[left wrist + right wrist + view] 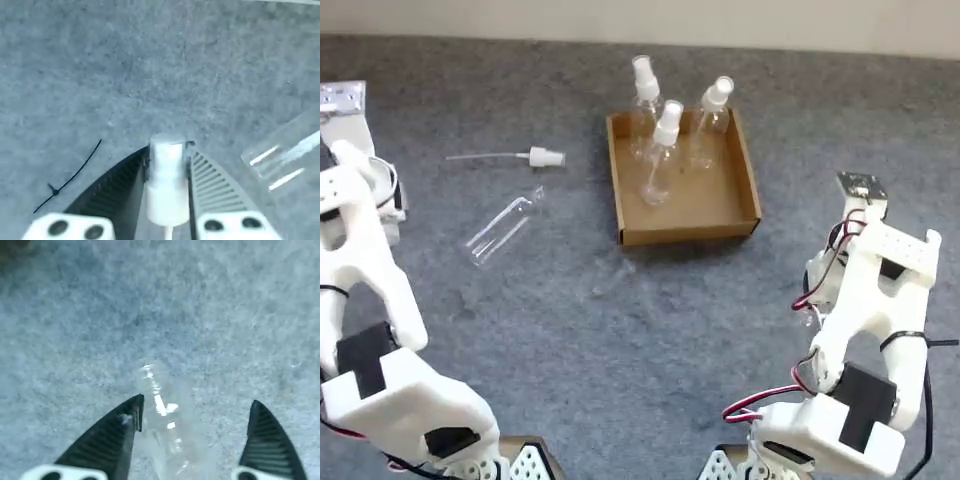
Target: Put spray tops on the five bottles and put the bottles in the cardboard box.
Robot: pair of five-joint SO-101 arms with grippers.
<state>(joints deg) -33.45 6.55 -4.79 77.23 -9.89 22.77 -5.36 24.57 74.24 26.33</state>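
The left hand (168, 151) pinches a white plastic spray top (167, 185) by its smooth round collar, between ribbed black pads. The right hand (197, 402) is spread wide, with a clear, glossy bottle (162, 410) lying between its jaws, close to one of them, over the fuzzy grey bench (570, 350).

To join them well, I judge the right hand should first close firmly on the slippery body and raise the neck. The thin dip tube should then go in straight before any twisting.

Farther off lie a second spray top (540, 157) and a bare bottle (505, 226). Three capped bottles (665, 150) stand in the cardboard box (685, 235).
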